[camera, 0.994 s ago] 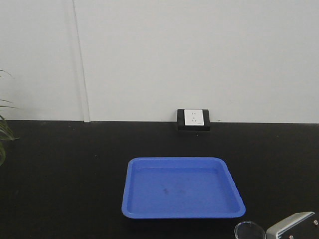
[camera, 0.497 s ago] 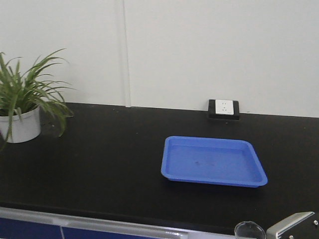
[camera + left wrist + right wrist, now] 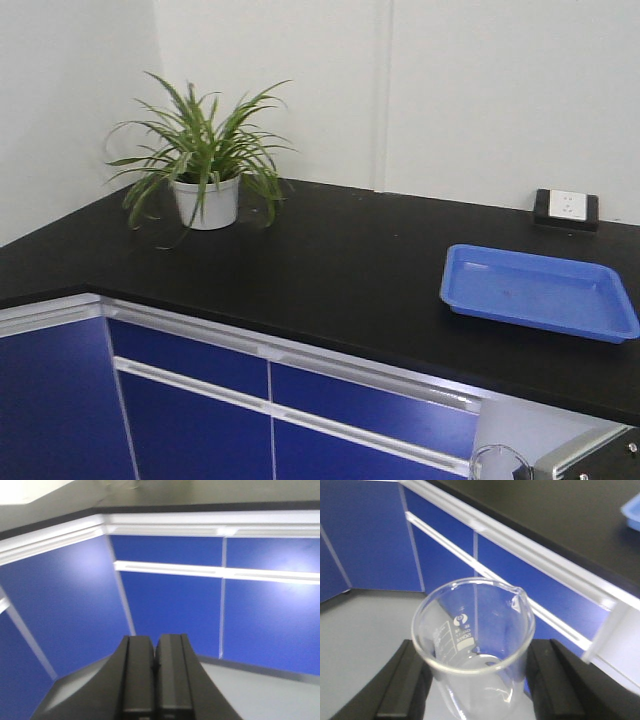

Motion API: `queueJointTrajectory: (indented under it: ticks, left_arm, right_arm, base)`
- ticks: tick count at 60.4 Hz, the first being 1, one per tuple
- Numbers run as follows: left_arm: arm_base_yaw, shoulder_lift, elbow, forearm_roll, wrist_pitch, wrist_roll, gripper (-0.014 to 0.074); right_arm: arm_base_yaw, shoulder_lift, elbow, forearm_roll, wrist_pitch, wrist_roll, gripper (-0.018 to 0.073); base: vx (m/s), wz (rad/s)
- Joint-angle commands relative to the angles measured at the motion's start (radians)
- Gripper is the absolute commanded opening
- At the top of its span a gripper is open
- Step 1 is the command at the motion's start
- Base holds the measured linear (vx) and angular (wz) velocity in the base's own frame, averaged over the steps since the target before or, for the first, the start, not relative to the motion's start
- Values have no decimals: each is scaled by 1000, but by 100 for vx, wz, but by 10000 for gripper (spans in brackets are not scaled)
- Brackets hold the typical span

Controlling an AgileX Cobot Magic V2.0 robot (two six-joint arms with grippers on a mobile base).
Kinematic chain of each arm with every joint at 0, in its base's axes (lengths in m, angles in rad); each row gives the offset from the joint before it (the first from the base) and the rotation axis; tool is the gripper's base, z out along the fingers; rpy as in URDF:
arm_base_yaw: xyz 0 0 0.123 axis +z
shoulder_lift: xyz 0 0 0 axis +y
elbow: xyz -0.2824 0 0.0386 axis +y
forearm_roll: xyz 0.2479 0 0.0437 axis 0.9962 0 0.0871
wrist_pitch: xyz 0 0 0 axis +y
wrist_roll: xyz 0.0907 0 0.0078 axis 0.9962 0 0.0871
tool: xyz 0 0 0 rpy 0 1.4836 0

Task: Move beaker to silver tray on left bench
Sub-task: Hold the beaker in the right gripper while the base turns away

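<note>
My right gripper (image 3: 475, 680) is shut on the beaker (image 3: 472, 630), a small clear glass cylinder with printed marks and a spout. The black fingers (image 3: 402, 680) press its walls on both sides and hold it upright in the air over grey floor. The beaker's rim also shows at the bottom edge of the front view (image 3: 500, 465), beside the gripper's metal body (image 3: 590, 455). My left gripper (image 3: 155, 652) is shut with nothing in it and faces blue cabinet fronts. The black bench countertop (image 3: 330, 270) turns a corner at the left. The silver tray is out of view.
A blue plastic tray (image 3: 540, 292) lies on the countertop at the right. A potted plant (image 3: 205, 160) stands at the back left near the corner. A wall socket box (image 3: 566, 208) sits at the back right. Blue cabinet fronts (image 3: 190, 420) run below.
The front view has swung left and pulled back: the blue tray has shifted right, and the plant, the bench corner and the cabinet fronts have come into view. The beaker stays in my right gripper.
</note>
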State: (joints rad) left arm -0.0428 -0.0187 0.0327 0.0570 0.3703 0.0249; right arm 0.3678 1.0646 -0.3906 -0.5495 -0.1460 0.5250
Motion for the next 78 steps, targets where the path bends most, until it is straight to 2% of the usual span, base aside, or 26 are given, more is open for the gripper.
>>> queueJointTrajectory:
  ticks: [1, 43, 78]
  left_arm:
    - [-7, -8, 20, -3, -75, -2, 1]
    - [-7, -8, 20, -3, -75, -2, 1]
    - [-7, -8, 20, -3, -75, -2, 1]
  right_arm:
    - [-2, -18, -26, 3, -69, -3, -11]
    - [-2, -18, -26, 3, -69, -3, -11]
    - [-2, -18, -26, 3, -66, -3, -11]
  base:
    - [-33, 47]
    - [-28, 48]
    - [-17, 72]
